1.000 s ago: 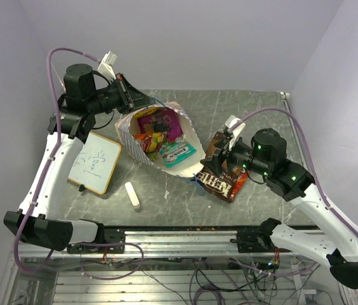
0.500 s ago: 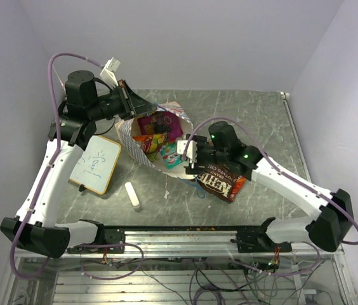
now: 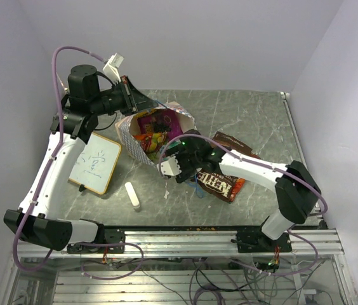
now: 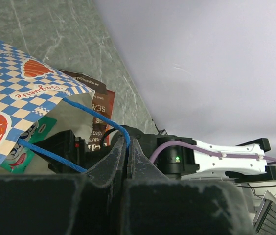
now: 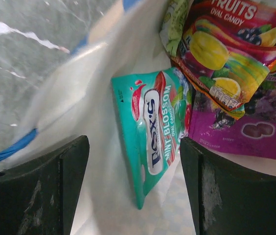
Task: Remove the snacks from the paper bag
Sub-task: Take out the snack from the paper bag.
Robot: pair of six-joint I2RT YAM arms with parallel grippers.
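The paper bag (image 3: 125,129) lies open on the table with several snacks inside. My left gripper (image 3: 142,101) is shut on its blue cord handle (image 4: 96,115) and holds the rim up; the jaws (image 4: 128,147) pinch the cord. My right gripper (image 3: 166,166) is open at the bag's mouth. In the right wrist view its fingers (image 5: 135,181) straddle a teal mint candy packet (image 5: 155,127) without touching it. A fruit candy packet (image 5: 226,44) and a purple packet (image 5: 241,132) lie deeper in. A brown potato chip bag (image 3: 220,181) lies on the table right of the paper bag.
A wood-framed whiteboard (image 3: 95,163) lies left of the bag, with a small white cylinder (image 3: 132,194) in front of it. The bag's second blue cord (image 5: 6,149) hangs beside my right fingers. Walls close in at the back and both sides.
My right arm has swung left from above the brown potato chip bag to the paper bag's mouth, leaving that bag on the table. My left gripper has stayed on the handle.
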